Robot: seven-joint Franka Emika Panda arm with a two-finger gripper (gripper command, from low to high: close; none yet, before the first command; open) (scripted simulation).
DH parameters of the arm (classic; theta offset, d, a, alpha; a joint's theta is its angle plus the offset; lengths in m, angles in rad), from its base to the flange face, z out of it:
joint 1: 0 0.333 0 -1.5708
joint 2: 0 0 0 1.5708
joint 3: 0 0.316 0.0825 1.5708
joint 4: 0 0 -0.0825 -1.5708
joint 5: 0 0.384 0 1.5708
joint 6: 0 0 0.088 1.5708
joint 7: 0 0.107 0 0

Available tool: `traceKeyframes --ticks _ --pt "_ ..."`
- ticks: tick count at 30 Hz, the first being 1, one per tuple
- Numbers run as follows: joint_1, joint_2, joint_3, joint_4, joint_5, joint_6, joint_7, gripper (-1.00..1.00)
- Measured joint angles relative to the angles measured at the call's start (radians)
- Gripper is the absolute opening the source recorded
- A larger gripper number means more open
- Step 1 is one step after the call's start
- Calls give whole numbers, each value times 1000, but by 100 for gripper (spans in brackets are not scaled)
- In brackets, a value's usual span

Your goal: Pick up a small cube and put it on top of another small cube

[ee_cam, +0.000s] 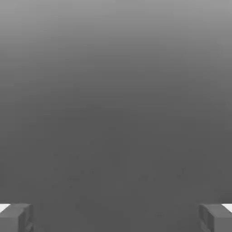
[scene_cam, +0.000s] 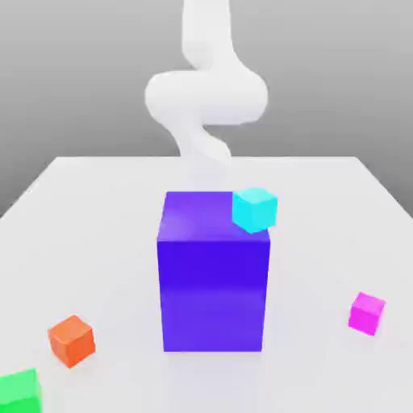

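In the hand view, find the jaws wide apart, with an open gap between them. Read the grey gradient between and beyond them as a plain backdrop.

Outward from the jaws, in the exterior view, locate the white arm (scene_cam: 206,97), bent above the far edge of the pale bench (scene_cam: 105,218). Trace its lower part down to the bench, behind the large blue-violet block (scene_cam: 213,294). Note the block upright, around the middle of the bench's visible width, with front face and top exposed.

Find the cyan cube (scene_cam: 255,210) at the block's upper front corner, on the exterior view's right. Observe it overlapping the block's top and projecting past its side; treat contact with the block as impossible to tell.

Find the orange cube (scene_cam: 72,340) on the bench toward the left edge in the exterior view, apart from the block and turned at an angle. Nearer the camera and closer to that edge, see the green cube (scene_cam: 19,392), partly cut off. Toward the bench's right edge, locate the magenta cube (scene_cam: 366,313), slightly turned and well apart from the block.
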Motion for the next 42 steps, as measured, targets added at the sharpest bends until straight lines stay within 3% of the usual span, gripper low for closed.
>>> traceKeyframes --ticks 16,23,28,29,36,42 --pt "249 584 211 -213 -7 306 -139 0" --pt "383 846 256 -300 -129 439 -112 0" --pt "476 1028 152 -275 -254 570 -25 0" --pt "499 1062 126 -268 -271 598 -11 -100" --pt "504 1070 120 -266 -278 604 -5 -100" --pt "422 886 228 -299 -135 462 -110 -100"
